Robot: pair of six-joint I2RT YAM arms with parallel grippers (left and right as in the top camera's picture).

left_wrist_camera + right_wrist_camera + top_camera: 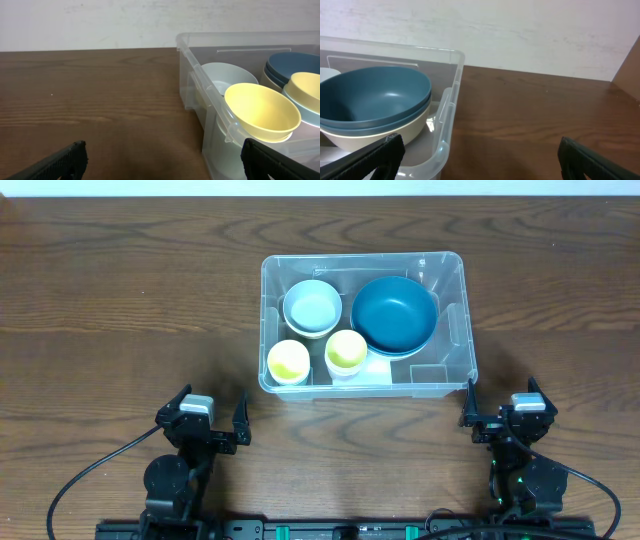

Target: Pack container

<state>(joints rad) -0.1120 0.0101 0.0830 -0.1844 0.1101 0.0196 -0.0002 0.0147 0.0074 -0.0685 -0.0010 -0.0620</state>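
Two grippers wait on the near side of the container (452,330), which stands on the counter (120,300). The left gripper (212,412) is off its near-left corner and the right gripper (502,405) just off its near-right corner. Both have their jaws spread wide and hold nothing, and neither touches the container. Inside, a pale bowl (312,307) sits at the far left and a blue bowl (394,313) at the far right. The right wrist view shows the blue bowl nested in a cream bowl (380,132). Two yellow cups (288,361) (346,350) stand side by side along the near wall, left of the container's middle. No loose dish shows outside the container in any view, so the loading step looks finished, or nearly so, and this reads as a pause with both arms parked. If more is to go in, the only bare floor is the near-right part of the container, below the blue bowl. A piece would have to come down there from above, clear of the rim and of the cup beside it. If nothing more is due, the next move asks only that both arms keep off the container walls as they pull away.
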